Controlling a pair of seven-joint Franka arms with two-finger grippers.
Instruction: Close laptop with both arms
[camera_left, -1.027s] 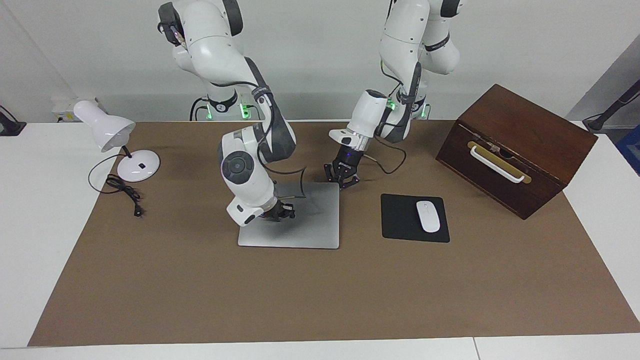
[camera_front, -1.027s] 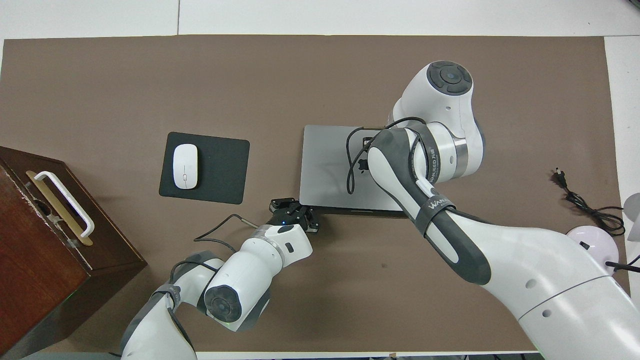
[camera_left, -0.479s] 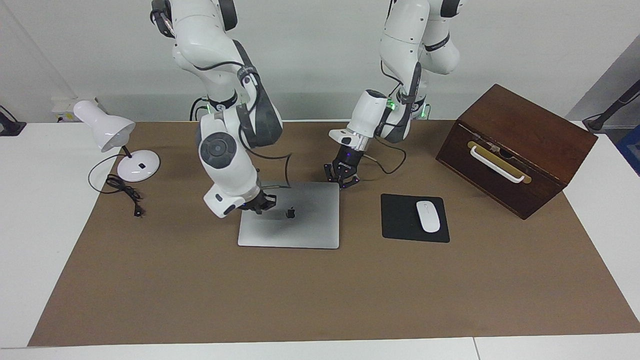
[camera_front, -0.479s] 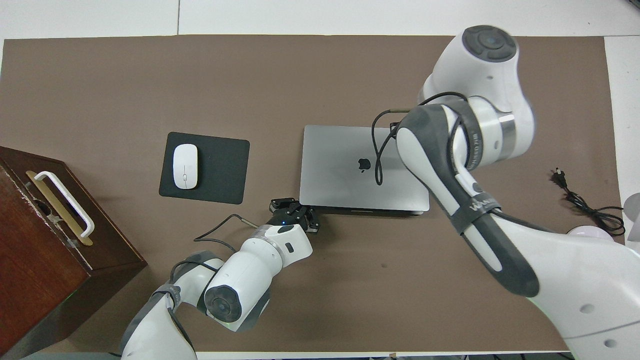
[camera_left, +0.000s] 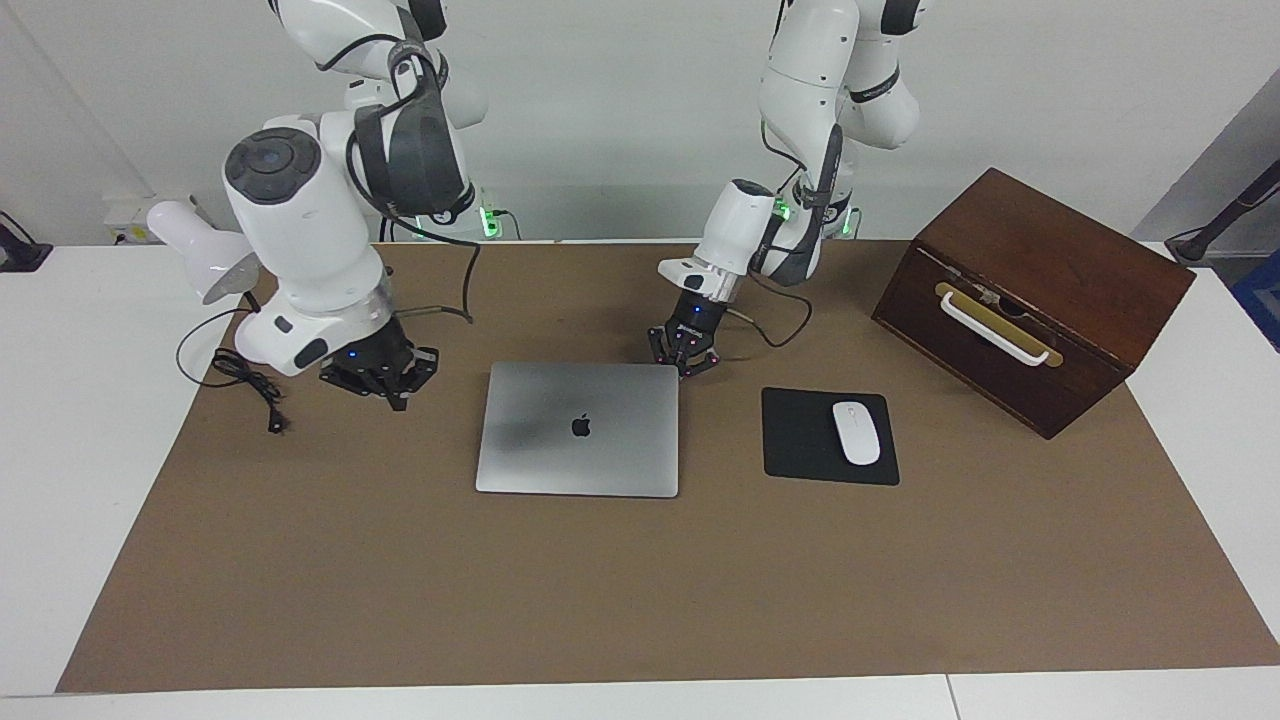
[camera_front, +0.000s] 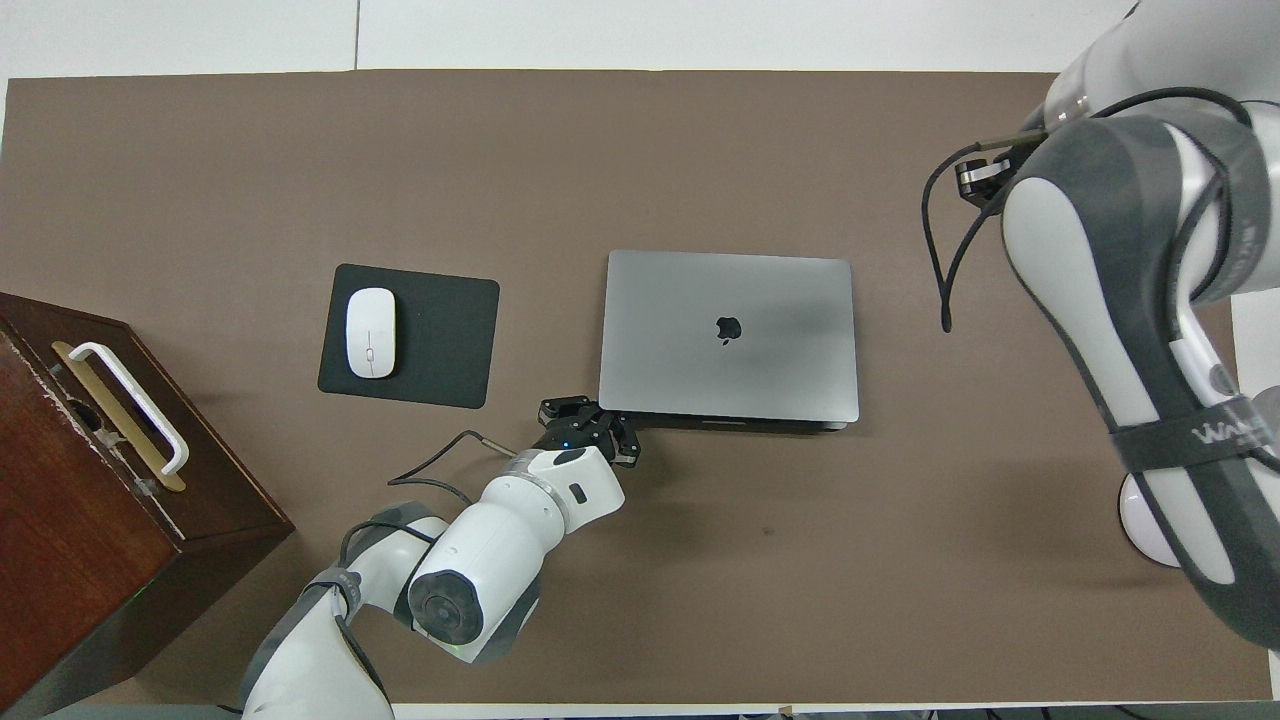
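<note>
- Laptop (camera_left: 578, 428): plain silver-grey lid with a dark apple logo at its middle.
- Mouse pad (camera_left: 808, 437): flat black; mouse (camera_left: 856, 432) on it: glossy white.
- Box (camera_left: 1040, 290): dark reddish-brown wood, brass-coloured plate, white handle.
- Lamp (camera_left: 222, 262): white shade and base, black cord.
- Bench (camera_left: 60, 420): white, covered by a plain brown mat (camera_left: 640, 590).
- Arms: white shells, dark grey joint covers, black cables; left pincer (camera_left: 684, 368) and right pincer (camera_left: 385, 385) black.
</note>
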